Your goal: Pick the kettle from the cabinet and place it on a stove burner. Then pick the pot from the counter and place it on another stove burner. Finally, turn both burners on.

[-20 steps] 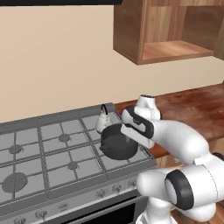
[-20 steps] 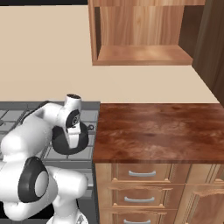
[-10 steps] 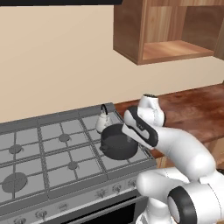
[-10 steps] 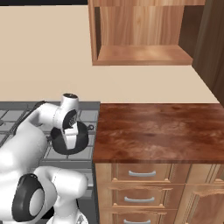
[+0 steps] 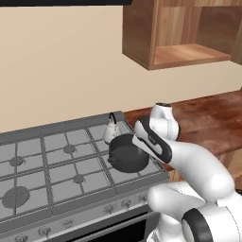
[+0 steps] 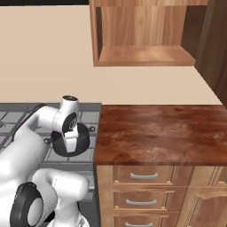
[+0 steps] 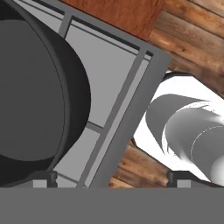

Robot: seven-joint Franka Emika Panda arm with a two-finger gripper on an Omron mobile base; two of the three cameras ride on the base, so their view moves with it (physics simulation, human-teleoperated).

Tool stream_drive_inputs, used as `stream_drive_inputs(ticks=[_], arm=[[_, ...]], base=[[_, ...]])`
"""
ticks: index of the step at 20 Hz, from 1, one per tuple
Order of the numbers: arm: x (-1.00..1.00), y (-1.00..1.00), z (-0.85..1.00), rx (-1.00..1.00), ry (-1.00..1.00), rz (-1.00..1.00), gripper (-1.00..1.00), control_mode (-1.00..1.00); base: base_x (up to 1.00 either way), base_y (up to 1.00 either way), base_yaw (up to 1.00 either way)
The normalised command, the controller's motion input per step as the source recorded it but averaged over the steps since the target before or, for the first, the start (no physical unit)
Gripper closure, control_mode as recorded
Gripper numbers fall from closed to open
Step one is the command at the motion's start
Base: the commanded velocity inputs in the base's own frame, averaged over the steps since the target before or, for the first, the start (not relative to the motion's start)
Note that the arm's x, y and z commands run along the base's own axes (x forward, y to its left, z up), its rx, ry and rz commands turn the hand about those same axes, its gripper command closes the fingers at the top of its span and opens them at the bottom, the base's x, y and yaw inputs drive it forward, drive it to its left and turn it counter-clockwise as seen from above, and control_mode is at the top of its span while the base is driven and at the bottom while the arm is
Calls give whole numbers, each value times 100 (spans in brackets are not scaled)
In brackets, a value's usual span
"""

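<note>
On grey gas stove [image 5: 56, 165], right side: kettle [image 5: 111, 132] sits on rear burner grate, dark pot [image 5: 127, 153] on front grate just beside it. Both placements look done; burner knobs [image 5: 126, 204] left to turn. Pot empty, lidless. Wall cabinet [image 5: 184, 33] shelf bare. Pincer [image 7: 113, 181] spread wide beside pot rim, gripping nothing. Wooden surface [image 6: 159, 131] to right.
</note>
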Motion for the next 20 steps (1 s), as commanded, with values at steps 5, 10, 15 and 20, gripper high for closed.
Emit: stream_drive_inputs(ticks=[5,10,15,20], arm=[[0,0,0,0,0,0,-100,100],[0,0,0,0,0,0,-100,100],[0,0,0,0,0,0,-100,100],[0,0,0,0,0,0,-100,100]], base=[[-40,3,0],[-40,19,0],[-35,37,0],[-26,53,0]])
